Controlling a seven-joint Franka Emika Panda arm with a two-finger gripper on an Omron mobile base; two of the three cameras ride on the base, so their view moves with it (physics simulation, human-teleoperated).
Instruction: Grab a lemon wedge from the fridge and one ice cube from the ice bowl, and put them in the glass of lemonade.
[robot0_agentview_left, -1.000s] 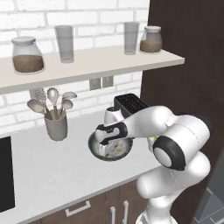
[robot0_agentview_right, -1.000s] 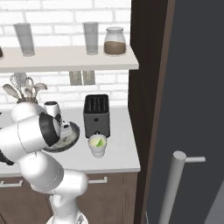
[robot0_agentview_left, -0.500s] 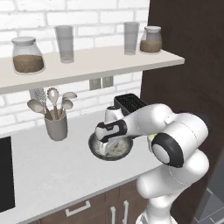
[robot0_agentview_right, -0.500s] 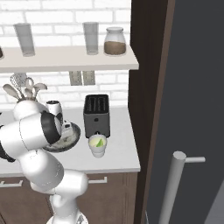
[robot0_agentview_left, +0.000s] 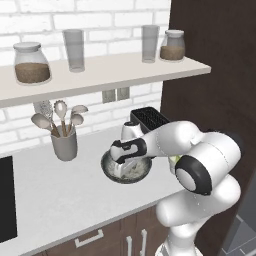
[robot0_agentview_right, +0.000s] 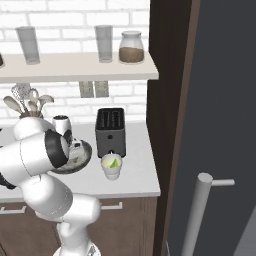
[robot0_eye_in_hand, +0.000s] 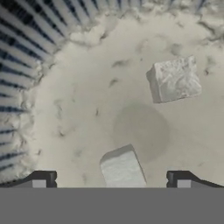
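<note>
In the hand view the pincer (robot0_eye_in_hand: 112, 183) is spread wide, with one small dark tip at 7 o'clock and one at 5 o'clock. One ice cube (robot0_eye_in_hand: 121, 168) sits right between the tips, and the pincer holds nothing. A second ice cube (robot0_eye_in_hand: 176, 79) lies farther off at 2 o'clock, on the pale speckled inside of the ice bowl (robot0_eye_in_hand: 70, 131). From the left base view the pincer (robot0_agentview_left: 123, 161) hangs just over the ice bowl (robot0_agentview_left: 109, 173) on the white desk (robot0_agentview_left: 55, 195). From the right base view the glass of lemonade (robot0_agentview_right: 111, 166) stands on the desk near the bowl, at its 3 o'clock, with the lemon wedge (robot0_agentview_right: 114, 163) in it. The black toaster (robot0_agentview_right: 110, 132) is just behind the glass. A grey utensil holder (robot0_agentview_left: 64, 145) stands near the brick wall.
</note>
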